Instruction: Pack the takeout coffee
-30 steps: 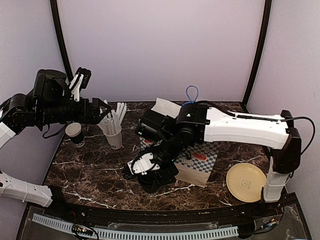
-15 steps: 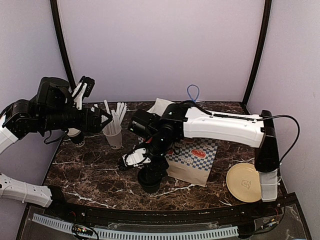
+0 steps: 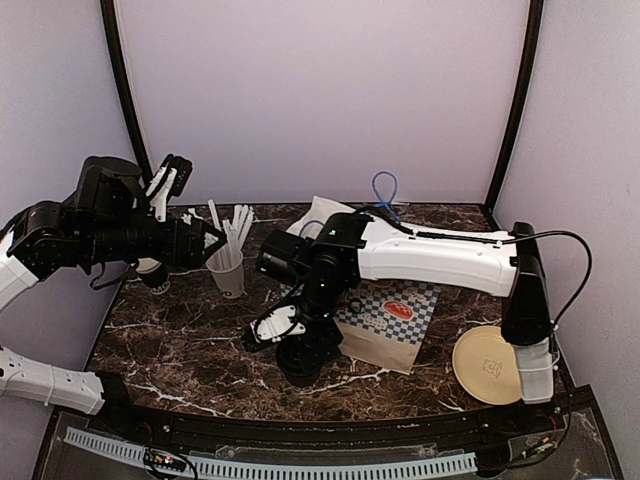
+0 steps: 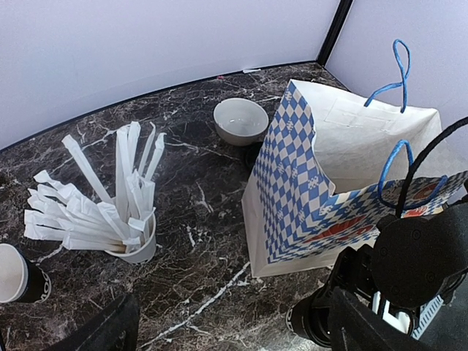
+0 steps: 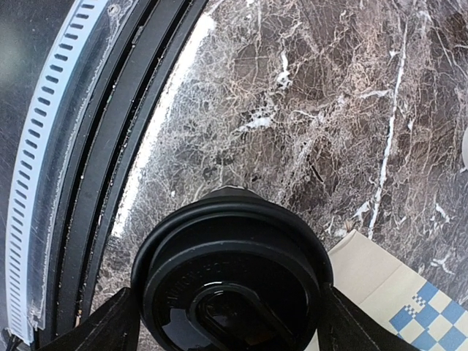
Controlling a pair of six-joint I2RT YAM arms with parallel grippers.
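A black takeout coffee cup with its black lid (image 3: 300,366) stands near the table's front edge, left of the checkered bag. My right gripper (image 3: 290,342) is down over it. In the right wrist view the lid (image 5: 232,292) fills the gap and both fingers (image 5: 121,325) are still open around it. The cup also shows in the left wrist view (image 4: 310,325). A second black cup, open and white inside (image 3: 150,270) (image 4: 14,274), stands at the far left. My left gripper (image 3: 205,240) (image 4: 234,338) hangs high, open and empty.
A blue-and-white checkered paper bag (image 3: 395,320) (image 4: 329,175) with blue handles stands open at mid-table. A white cup of white sticks (image 3: 228,268) (image 4: 131,227) is back left. A white bowl (image 4: 240,119) sits behind the bag. A yellow disc (image 3: 492,363) lies front right.
My right arm has swung left and come down so its gripper sits around the lidded cup. My left arm has come down slightly and now partly covers the open cup.
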